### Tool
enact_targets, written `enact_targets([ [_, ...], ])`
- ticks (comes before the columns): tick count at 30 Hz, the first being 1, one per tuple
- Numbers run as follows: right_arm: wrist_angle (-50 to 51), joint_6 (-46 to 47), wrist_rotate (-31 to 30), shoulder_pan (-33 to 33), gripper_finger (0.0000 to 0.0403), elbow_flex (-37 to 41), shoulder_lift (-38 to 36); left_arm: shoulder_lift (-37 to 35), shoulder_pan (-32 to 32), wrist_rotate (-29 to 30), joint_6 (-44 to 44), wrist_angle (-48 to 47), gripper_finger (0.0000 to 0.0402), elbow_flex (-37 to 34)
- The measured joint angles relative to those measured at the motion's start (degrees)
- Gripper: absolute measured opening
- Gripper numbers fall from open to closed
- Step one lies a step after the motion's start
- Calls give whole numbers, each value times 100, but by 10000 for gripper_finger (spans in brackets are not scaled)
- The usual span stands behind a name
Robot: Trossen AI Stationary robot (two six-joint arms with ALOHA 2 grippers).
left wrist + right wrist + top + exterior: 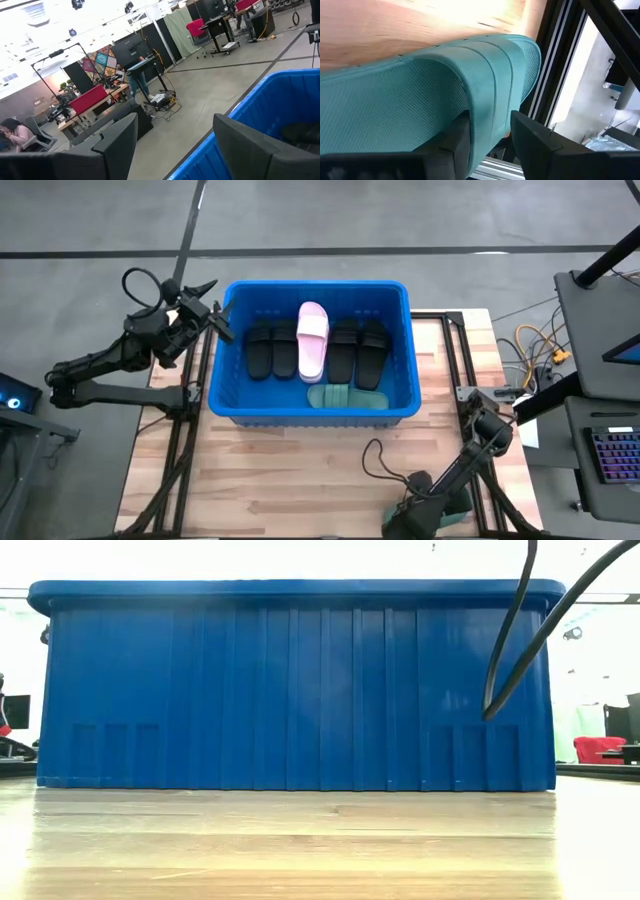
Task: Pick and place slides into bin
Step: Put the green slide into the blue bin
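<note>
The blue bin [315,284] stands mid-table and fills the low view [300,690]. Inside it lie several black slides [285,348], a pink one [312,338] and a green one [345,397] against the near wall. Another green slide [410,95] lies sole-down on the wood by the table's right edge; in the high view my right arm hides it. My right gripper [491,142] [439,504] is closing on its strap. My left gripper [175,145] [212,320] hangs open and empty above the bin's far left corner. My right gripper has the green slide's strap between its parted fingers, one finger [455,142] at the strap's edge by the textured footbed and the other finger [535,142] past the opposite edge. The fingers slant down from above. The slide's sole rests on the table.
A black metal frame rail [555,75] runs along the table's right edge just past the slide. A dark cable [520,640] hangs in front of the bin's right end. Bare wood [300,470] lies between the bin and the near edge. A desk with a keyboard [610,450] stands at the right.
</note>
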State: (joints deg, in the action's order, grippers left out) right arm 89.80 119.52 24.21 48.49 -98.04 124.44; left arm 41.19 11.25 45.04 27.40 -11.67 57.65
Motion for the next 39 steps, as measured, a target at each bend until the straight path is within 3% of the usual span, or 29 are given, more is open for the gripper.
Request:
enact_targets([
  [4, -4, 0, 2, 0, 104, 0, 0, 0, 0, 0, 2, 0, 244, 0],
  [10, -28, -18, -22, 0, 21, 20, 0, 2, 0, 0, 4, -2, 244, 2],
  [23, -65, 145, -157, -2, 10, -475, -22, 0, 0, 0, 7, -2, 244, 2],
  [29, 25, 434, -1448, -9, 9, -1239, -37, 2, 0, 0, 4, 4, 244, 2],
  [36, 26, 192, -2607, -187, 9, -1916, -81, 35, -1, -1, 4, 17, 244, 7],
  [39, 22, -85, -3401, -288, 9, -2310, -81, 37, -2, 1, 3, 20, 244, 7],
])
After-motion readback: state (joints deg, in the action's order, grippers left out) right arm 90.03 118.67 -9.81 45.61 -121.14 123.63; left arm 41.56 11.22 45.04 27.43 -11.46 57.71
